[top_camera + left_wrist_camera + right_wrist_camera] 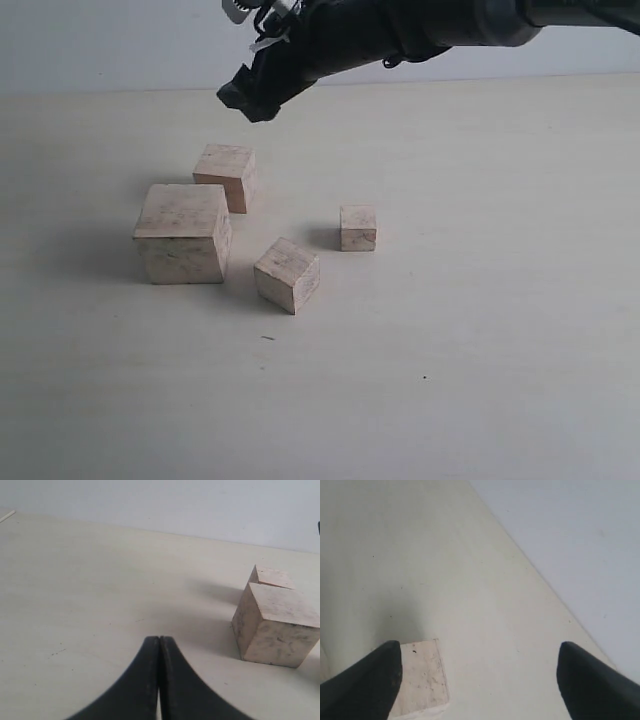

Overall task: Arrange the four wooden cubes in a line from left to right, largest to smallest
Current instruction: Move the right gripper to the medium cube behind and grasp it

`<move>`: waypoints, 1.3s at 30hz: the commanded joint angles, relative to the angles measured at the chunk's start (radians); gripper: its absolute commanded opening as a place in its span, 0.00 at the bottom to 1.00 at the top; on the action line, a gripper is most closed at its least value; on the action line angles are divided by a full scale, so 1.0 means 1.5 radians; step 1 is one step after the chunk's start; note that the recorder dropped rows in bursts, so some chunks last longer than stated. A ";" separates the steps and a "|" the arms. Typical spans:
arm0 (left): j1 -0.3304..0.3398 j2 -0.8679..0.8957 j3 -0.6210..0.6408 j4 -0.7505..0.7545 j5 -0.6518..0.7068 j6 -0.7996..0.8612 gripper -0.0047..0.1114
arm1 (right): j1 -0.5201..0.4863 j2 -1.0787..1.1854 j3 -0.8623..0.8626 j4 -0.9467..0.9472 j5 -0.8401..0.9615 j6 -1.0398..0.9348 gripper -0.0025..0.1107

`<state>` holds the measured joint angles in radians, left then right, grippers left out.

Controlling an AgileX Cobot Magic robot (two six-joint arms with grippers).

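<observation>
Wooden cubes, four in graded sizes, stand in a loose cluster on a pale cream desk (480,340), with a plain grey-white wall (100,45) behind it. In the exterior view the largest cube (183,233) sits furthest left. The second-largest cube (227,175) is just behind it, towards the wall. The third cube (287,274) lies near the front, turned corner-on. The smallest cube (358,228) stands apart to the right. A black right arm (420,30) reaches in from the upper right, across the middle. The right tool (245,95) hangs in the air above and behind the second-largest cube, touching nothing.

In the left wrist view the desk (75,605) runs bare up to the wall (200,505). The largest cube (275,625) stands off to one side, with the second-largest cube (272,576) showing behind it. The left tool (159,641) has its two black fingers pressed flat together, gripping nothing, well apart from both cubes.

In the right wrist view the right tool (477,652) is spread wide, its fingertips (370,680) far apart and empty. Below, near one fingertip, shows the speckled top of a cube (422,677) resting on the desk (445,555). The wall (570,530) meets the desk beyond it.
</observation>
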<state>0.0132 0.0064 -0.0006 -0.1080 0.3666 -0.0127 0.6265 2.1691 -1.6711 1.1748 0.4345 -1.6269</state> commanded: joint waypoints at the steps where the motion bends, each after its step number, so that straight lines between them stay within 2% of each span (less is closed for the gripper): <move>1: -0.004 -0.004 0.000 0.001 -0.004 0.001 0.04 | -0.016 0.008 -0.002 0.032 0.053 -0.026 0.71; 4: -0.004 -0.004 0.000 0.001 -0.004 0.001 0.04 | -0.016 0.018 -0.002 0.047 0.111 -0.100 0.71; 15: -0.004 -0.004 0.000 0.001 -0.004 0.001 0.04 | -0.016 0.084 -0.001 0.132 0.185 -0.289 0.71; 21: -0.004 -0.004 0.000 0.001 -0.004 0.001 0.04 | -0.039 0.092 -0.001 0.142 0.182 -0.293 0.71; 28: -0.004 -0.004 0.000 0.001 -0.004 0.001 0.04 | -0.088 0.112 -0.001 0.249 0.248 -0.322 0.71; 39: -0.004 -0.004 0.000 0.001 -0.004 0.001 0.04 | -0.092 0.140 -0.002 0.256 0.317 -0.321 0.71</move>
<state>0.0132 0.0064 -0.0006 -0.1080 0.3666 -0.0127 0.4917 2.3705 -1.6711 1.5448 0.8842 -2.0936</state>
